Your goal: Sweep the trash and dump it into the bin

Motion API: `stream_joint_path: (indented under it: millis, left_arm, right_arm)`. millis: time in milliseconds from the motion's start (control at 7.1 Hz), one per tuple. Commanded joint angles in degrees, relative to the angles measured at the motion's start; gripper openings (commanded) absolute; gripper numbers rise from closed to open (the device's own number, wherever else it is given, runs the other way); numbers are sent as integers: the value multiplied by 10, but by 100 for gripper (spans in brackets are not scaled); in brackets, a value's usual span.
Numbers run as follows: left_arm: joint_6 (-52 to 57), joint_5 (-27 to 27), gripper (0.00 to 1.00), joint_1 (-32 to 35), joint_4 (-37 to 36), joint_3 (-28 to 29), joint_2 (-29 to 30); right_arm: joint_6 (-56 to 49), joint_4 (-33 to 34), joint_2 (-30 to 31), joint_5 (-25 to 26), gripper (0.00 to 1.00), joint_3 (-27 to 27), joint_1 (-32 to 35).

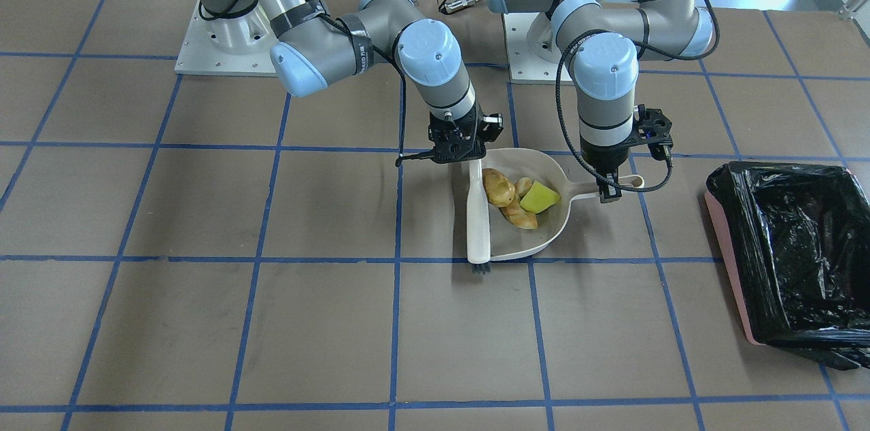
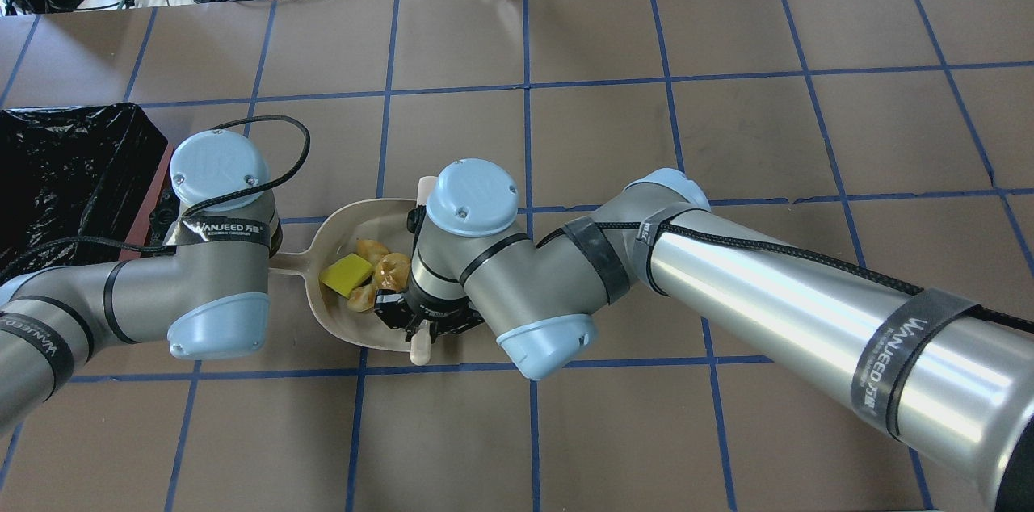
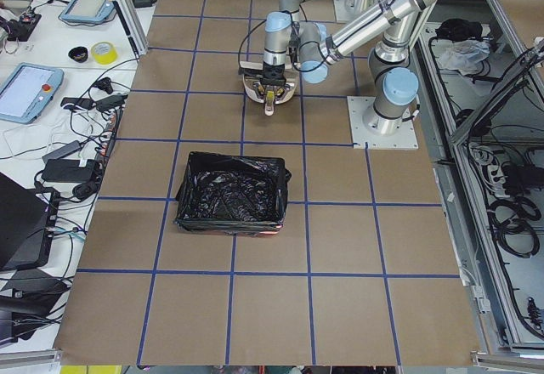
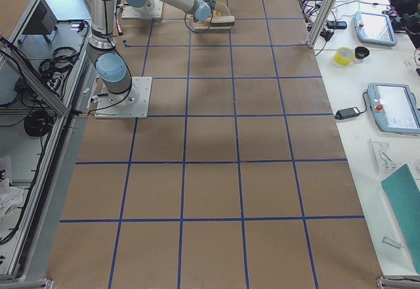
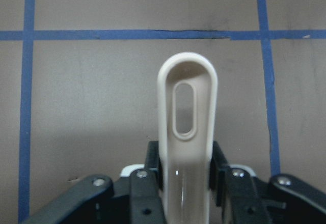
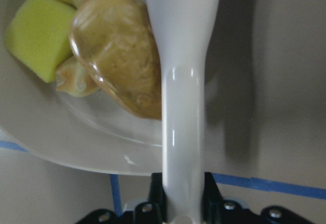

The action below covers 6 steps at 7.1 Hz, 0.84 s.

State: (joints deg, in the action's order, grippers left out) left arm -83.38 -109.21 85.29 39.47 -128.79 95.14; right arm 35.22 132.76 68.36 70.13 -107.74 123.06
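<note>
The bin (image 1: 728,261) sits well apart from the dustpan (image 1: 550,232), off to the robot's left. The pan's long axis runs roughly toward it, handle end nearest the bin and open mouth facing away (so I judge the pan must be lifted, carried over and turned before tipping). The left gripper (image 1: 610,188), the one nearer the bin, is clamped on that handle. The right gripper (image 1: 462,153) grasps the white brush (image 1: 478,220), which lies across the pan's mouth. There is one bin, one dustpan, one brush and four bits of trash, all inside the pan: roll (image 1: 498,187), two pastry (image 1: 520,215) pieces, sponge (image 1: 539,198).
</note>
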Motion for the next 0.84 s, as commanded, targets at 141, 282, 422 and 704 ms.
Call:
stream_joint_path:
  millis: [141,282,422,704]
  left_arm:
    - [0,8,0,0,3,3,6]
    - [1,8,0,0,4,5,6]
    - [1,19,0,0,4,5,5]
    - [1,23,0,0,4,5,6]
  right_arm:
    - [-70,-127,59,99,0,17,-61]
    - [-132,-167,76,128,0,18,-102]
    - [-174,-187,85,130,0,21,-146]
    - [-153,-274,105,116,0,5,-152]
